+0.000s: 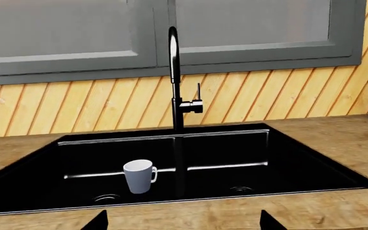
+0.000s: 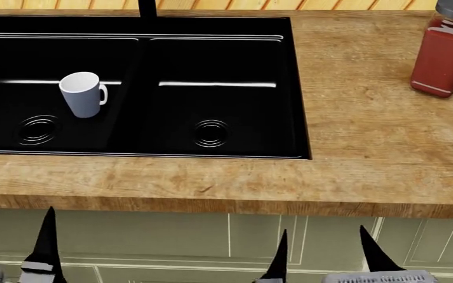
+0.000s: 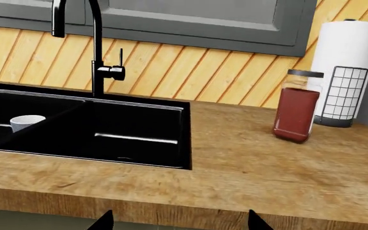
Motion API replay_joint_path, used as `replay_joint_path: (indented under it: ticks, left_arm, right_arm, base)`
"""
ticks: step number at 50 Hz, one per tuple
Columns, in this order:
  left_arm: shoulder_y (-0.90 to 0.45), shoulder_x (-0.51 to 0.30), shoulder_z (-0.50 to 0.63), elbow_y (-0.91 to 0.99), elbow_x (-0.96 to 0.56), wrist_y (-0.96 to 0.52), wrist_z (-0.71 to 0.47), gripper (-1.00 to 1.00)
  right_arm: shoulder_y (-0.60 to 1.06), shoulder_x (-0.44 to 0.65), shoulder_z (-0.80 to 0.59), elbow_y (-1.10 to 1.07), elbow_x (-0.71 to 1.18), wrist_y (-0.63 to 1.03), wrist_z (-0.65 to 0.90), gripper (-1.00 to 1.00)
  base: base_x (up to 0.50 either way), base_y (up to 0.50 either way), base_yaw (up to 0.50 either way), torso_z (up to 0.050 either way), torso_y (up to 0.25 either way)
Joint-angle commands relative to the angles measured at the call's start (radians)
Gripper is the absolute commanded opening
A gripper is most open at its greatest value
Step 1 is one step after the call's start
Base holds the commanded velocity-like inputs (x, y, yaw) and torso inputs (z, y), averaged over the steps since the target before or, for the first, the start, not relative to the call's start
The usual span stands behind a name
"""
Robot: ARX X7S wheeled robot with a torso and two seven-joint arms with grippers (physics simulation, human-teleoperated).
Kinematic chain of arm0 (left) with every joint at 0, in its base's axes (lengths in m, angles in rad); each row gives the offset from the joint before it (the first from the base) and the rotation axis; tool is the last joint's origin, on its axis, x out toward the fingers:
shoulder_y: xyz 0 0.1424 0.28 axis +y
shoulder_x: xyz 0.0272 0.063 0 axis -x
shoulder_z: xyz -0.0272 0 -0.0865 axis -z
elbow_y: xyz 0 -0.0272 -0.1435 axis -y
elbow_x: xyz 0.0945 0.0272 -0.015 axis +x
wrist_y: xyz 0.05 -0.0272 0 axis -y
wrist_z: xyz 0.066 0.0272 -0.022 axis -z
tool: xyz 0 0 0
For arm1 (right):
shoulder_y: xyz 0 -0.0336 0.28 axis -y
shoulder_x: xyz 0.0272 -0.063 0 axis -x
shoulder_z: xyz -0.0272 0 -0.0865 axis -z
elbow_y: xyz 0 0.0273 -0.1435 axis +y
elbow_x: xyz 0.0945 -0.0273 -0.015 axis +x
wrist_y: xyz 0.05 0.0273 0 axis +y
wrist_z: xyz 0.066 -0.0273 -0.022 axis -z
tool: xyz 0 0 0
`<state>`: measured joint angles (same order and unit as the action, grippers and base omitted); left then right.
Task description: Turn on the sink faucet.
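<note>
Currently on view: sink faucet, glossy black, standing upright at the back rim of the black double sink, against the slatted wood wall; thin lever upright on its side valve. White mug stands in the sink's left basin. Red-filled jar sits on the wooden counter right of the sink, a paper towel roll just behind it. Left gripper and right gripper hover low before the counter edge, fingers spread apart, holding nothing, well apart from the faucet.
</note>
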<state>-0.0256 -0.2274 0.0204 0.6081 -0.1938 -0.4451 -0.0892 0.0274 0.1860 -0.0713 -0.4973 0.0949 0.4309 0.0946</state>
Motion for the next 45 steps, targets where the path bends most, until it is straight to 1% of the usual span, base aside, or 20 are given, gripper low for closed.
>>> replay_joint_path:
  ticks: [1, 6, 7, 9, 14, 24, 27, 28, 29, 34, 35, 38, 40, 42, 45]
  left_arm:
    - [-0.150, -0.057, -0.045, 0.187, -0.071, -0.290, -0.030, 1.00]
    - [-0.238, -0.072, -0.080, 0.199, -0.119, -0.400, -0.029, 1.00]
    - [-0.272, -0.073, -0.096, 0.234, -0.143, -0.469, -0.039, 1.00]
    - [-0.302, -0.087, -0.116, 0.251, -0.156, -0.508, -0.041, 1.00]
    - [-0.409, -0.111, -0.157, 0.325, -0.215, -0.676, -0.055, 1.00]
    - [-0.571, -0.134, -0.155, 0.359, -0.267, -0.853, -0.074, 1.00]
    - [-0.645, -0.132, -0.154, 0.367, -0.298, -0.936, -0.073, 1.00]
    - [-0.676, -0.131, -0.152, 0.358, -0.308, -0.963, -0.071, 1.00]
    - [-0.709, -0.130, -0.149, 0.346, -0.317, -0.989, -0.068, 1.00]
    - [-0.873, -0.130, -0.141, 0.299, -0.357, -1.114, -0.067, 1.00]
    - [-0.904, -0.135, -0.144, 0.272, -0.388, -1.124, -0.083, 1.00]
    - [-0.966, -0.174, -0.149, 0.199, -0.573, -1.124, -0.212, 1.00]
    - [-1.007, -0.192, -0.139, 0.156, -0.679, -1.124, -0.294, 1.00]
    - [-1.021, -0.194, -0.132, 0.130, -0.710, -1.117, -0.317, 1.00]
    - [-1.020, -0.203, -0.118, 0.109, -0.715, -1.097, -0.325, 1.00]
  right_arm:
    - [0.135, 0.061, -0.005, -0.203, 0.007, 0.279, 0.002, 1.00]
    - [0.269, 0.100, -0.010, -0.323, 0.013, 0.502, -0.004, 1.00]
    - [0.287, 0.102, -0.009, -0.335, 0.017, 0.529, -0.006, 1.00]
    - [0.332, 0.114, -0.021, -0.368, 0.014, 0.595, -0.005, 1.00]
    - [0.394, 0.122, -0.032, -0.398, 0.017, 0.669, -0.006, 1.00]
    - [0.478, 0.125, -0.001, -0.432, 0.045, 0.764, -0.026, 1.00]
    - [0.548, 0.134, -0.012, -0.443, 0.053, 0.845, -0.031, 1.00]
    - [0.585, 0.128, -0.005, -0.439, 0.061, 0.884, -0.036, 1.00]
    - [0.630, 0.140, -0.028, -0.432, 0.060, 0.944, -0.033, 1.00]
    - [0.762, 0.143, -0.049, -0.400, 0.070, 1.034, -0.039, 1.00]
    - [0.797, 0.142, -0.051, -0.393, 0.075, 1.056, -0.044, 1.00]
    - [0.861, 0.158, -0.072, -0.379, 0.078, 1.080, -0.047, 1.00]
    - [0.900, 0.157, -0.065, -0.384, 0.085, 1.110, -0.055, 1.00]
    - [0.914, 0.159, -0.063, -0.388, 0.090, 1.123, -0.055, 1.00]
    - [0.922, 0.167, -0.070, -0.387, 0.093, 1.128, -0.050, 1.00]
  base:
    - [0.00, 0.00, 0.00, 0.050, 0.066]
    - [0.00, 0.00, 0.00, 0.050, 0.068]
    - [0.00, 0.00, 0.00, 0.050, 0.068]
    - [0.00, 0.13, 0.00, 0.050, 0.069]
    - [0.00, 0.50, 0.00, 0.050, 0.067]
    - [0.00, 0.50, 0.00, 0.050, 0.067]
    - [0.00, 0.50, 0.00, 0.050, 0.068]
    - [0.00, 0.00, 0.00, 0.050, 0.066]
    - [0.00, 0.00, 0.00, 0.050, 0.068]
    - [0.00, 0.00, 0.00, 0.050, 0.067]
    - [0.00, 0.00, 0.00, 0.050, 0.066]
    - [0.07, 0.00, 0.00, 0.050, 0.068]
    - [0.50, 0.00, 0.00, 0.050, 0.067]
    - [0.50, 0.00, 0.00, 0.050, 0.067]
    - [0.50, 0.00, 0.00, 0.050, 0.068]
